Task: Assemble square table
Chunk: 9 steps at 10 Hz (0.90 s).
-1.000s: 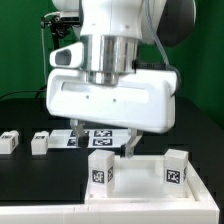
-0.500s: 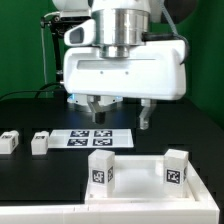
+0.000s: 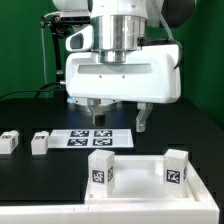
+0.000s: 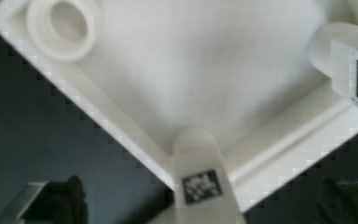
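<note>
The white square table top (image 3: 140, 172) lies at the front with its rim up. Two white tagged legs stand on it, one towards the exterior view's left (image 3: 101, 169) and one towards its right (image 3: 177, 167). Two loose legs (image 3: 9, 141) (image 3: 40, 143) lie on the black table at the exterior view's left. My gripper (image 3: 120, 117) hangs open and empty above and behind the top. In the wrist view the top (image 4: 176, 90) fills the frame, with one leg (image 4: 199, 175) between my dark fingers (image 4: 51, 197) and another leg (image 4: 350, 65) at the edge.
The marker board (image 3: 98, 137) lies flat behind the table top, under my gripper. A long white border rail (image 3: 40, 214) runs along the front edge. A round socket (image 4: 60, 25) shows in a corner of the top.
My gripper has risen slightly and moved back. It stays open and empty. The parts have not moved.
</note>
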Each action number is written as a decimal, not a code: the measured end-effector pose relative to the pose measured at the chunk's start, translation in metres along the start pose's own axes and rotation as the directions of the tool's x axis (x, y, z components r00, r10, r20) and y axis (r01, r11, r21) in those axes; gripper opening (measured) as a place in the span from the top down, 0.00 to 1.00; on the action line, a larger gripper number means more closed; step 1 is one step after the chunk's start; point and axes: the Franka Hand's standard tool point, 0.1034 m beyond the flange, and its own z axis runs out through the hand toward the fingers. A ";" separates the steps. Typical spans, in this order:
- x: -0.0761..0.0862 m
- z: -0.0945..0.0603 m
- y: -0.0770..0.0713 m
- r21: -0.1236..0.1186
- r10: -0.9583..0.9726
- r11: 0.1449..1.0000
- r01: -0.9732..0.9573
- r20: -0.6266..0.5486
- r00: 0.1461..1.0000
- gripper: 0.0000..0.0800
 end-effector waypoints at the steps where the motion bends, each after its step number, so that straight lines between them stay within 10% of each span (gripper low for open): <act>1: -0.010 0.006 0.007 0.007 0.070 0.997 -0.070 -0.011 0.997 0.19; 7: -0.017 0.011 0.010 0.016 0.387 0.922 -0.388 0.026 0.922 0.19; 9: -0.032 0.022 0.022 -0.014 0.547 0.837 -0.547 0.042 0.836 0.19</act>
